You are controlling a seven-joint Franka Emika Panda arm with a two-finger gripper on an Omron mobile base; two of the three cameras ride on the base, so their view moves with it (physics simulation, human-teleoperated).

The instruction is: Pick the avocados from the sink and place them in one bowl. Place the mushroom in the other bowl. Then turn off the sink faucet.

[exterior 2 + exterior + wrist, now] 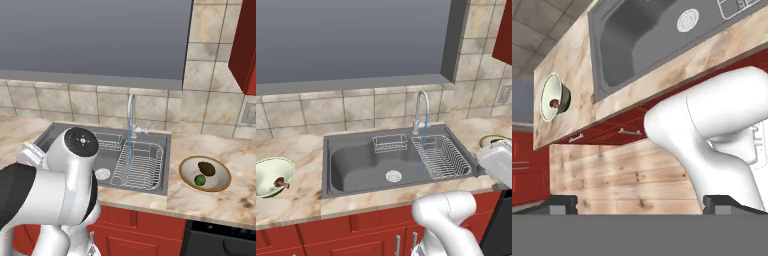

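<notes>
fingers (639, 200) spread wide, sink faucet (421, 111) well apart.

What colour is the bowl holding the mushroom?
Pale green-cream bowl, whitish inside; clearest in the left base view.

Marble-patterned counter (296, 200) above red cabinets (331, 240). Set into it: grey sink (356, 165) with tap (418, 112) at the back rim. On it, left of the sink: pale green bowl (268, 172). Right of the sink: shallow tan bowl (187, 167).
</notes>
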